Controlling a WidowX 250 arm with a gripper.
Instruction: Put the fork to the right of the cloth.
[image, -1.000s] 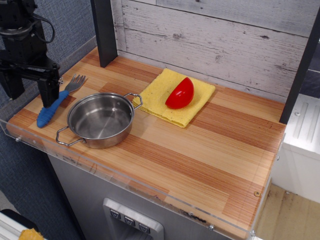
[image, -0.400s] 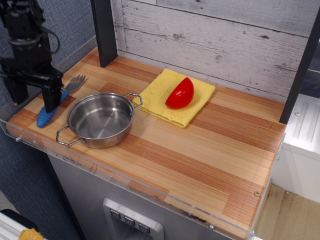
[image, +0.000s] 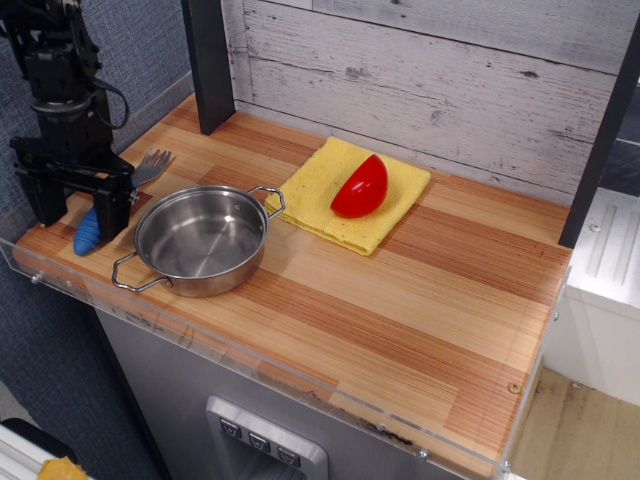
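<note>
The fork lies at the table's left edge, left of the pan, with its blue handle (image: 88, 234) toward the front and its grey tines (image: 152, 163) pointing back. My gripper (image: 78, 220) is open and low over the handle, one black finger (image: 45, 200) to its left and the other on its right. Most of the handle is hidden behind the fingers. I cannot tell whether the fingers touch it. The yellow cloth (image: 318, 185) lies flat at the back middle with a red half-round object (image: 360, 187) on it.
A steel pan (image: 200, 240) with two handles stands just right of the fork. A dark post (image: 208, 62) rises at the back left and another at the far right (image: 598, 140). A clear rail runs along the table's front edge (image: 250, 365). Bare wood (image: 470, 250) lies right of the cloth.
My gripper has come down and slightly right, and its fingers now straddle the fork's handle. The fork, pan and cloth have not moved.
</note>
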